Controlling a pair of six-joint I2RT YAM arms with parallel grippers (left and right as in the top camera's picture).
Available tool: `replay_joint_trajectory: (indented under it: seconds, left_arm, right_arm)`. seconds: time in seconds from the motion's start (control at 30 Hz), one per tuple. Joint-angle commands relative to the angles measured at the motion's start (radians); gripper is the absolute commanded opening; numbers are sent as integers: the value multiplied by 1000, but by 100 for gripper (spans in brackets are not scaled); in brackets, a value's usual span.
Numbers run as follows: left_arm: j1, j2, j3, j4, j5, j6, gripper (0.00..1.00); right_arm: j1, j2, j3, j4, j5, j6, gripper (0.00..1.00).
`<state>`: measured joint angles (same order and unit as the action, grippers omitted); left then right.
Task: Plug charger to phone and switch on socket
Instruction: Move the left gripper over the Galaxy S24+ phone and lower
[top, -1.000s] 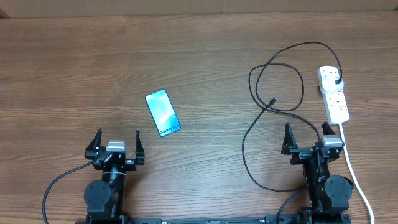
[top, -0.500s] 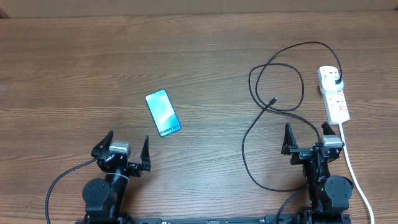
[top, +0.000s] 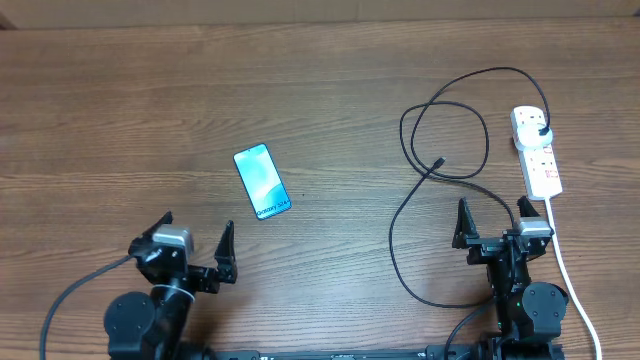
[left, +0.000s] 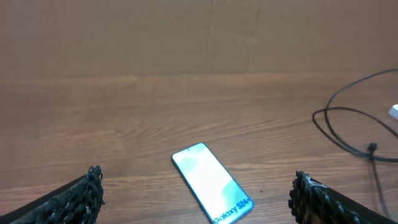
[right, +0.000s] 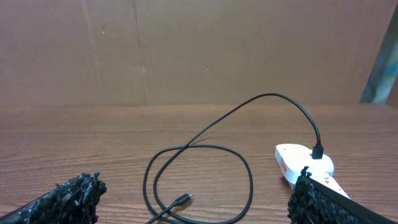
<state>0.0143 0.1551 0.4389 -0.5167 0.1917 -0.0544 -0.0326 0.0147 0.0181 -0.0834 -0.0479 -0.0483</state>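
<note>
Behind the wood-grain table (top: 120, 100) holding the phone (top: 262, 182) rises a possibly cardboard wall (right: 186, 50).

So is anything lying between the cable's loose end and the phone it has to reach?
Nothing visible does. Only bare table lies between the charger's connector and the phone.

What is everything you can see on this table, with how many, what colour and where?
phone: one, light blue screen, dark rim; flat, left of centre, ahead of the left arm.
cable: one, black; looped on the right half, small end loose on the wood, plug in the power strip.
power strip: one, white, red switches; far right.
lead: one, white; runs from the strip past the right arm.
table: one, brown wood.
left fingers: two, black; open, empty.
right fingers: two, black; open, empty.
</note>
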Motion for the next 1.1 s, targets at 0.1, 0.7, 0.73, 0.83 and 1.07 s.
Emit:
replay_joint_trajectory:
  seconds: [0.1, 0.7, 0.73, 0.83, 1.07]
  left_arm:
    - [-2, 151, 189, -82, 19, -52, 100]
    - [-3, 591, 601, -367, 19, -67, 100]
    - [-4, 616, 612, -376, 19, -67, 100]
    - [-23, 673, 636, -392, 19, -68, 100]
    - [-145, 790, 668, -387, -24, -67, 100]
  right_arm:
    - [3, -9, -10, 3, -6, -2, 100]
    - [3, -9, -10, 3, -6, -2, 100]
    - [3, -9, -10, 3, -6, -2, 100]
    - [3, -9, -10, 3, -6, -2, 100]
    - [3, -9, -10, 3, -6, -2, 100]
